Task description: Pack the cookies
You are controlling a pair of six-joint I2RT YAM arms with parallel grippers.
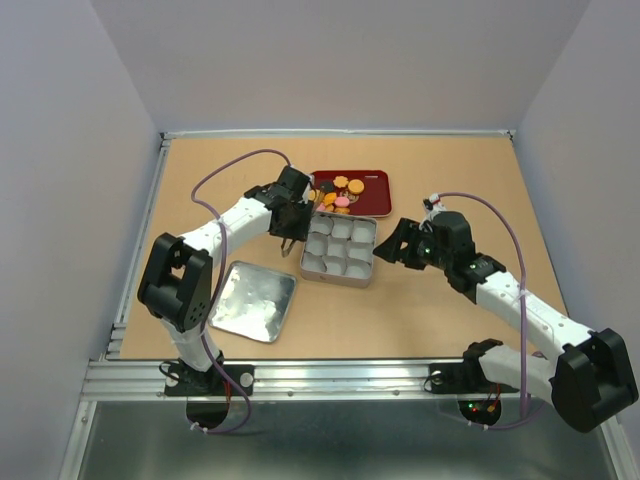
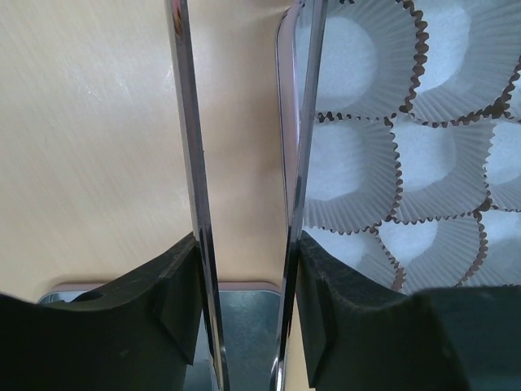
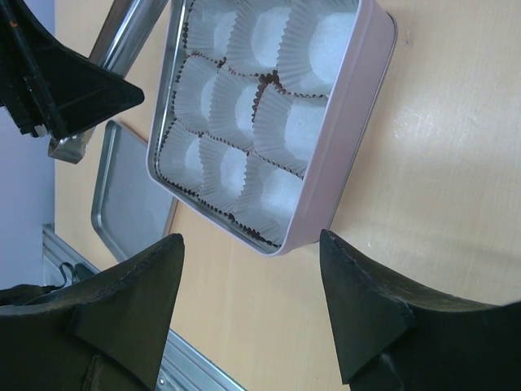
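Tan table (image 1: 450, 180) between pale walls (image 1: 330, 60), cookies (image 1: 340, 193) piled in red tray (image 1: 381, 180) just beyond paper-lined tin (image 3: 350, 147).
Left gripper (image 2: 248, 273) pinching empty tongs (image 2: 189, 147) beside tin's edge; right gripper (image 3: 251, 244) spread wide, holding nothing.

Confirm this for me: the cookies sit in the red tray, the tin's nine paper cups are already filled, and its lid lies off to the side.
No: the paper cups in the tin are empty, as the right wrist view shows. The cookies do sit in the red tray, and the lid lies off to the side.
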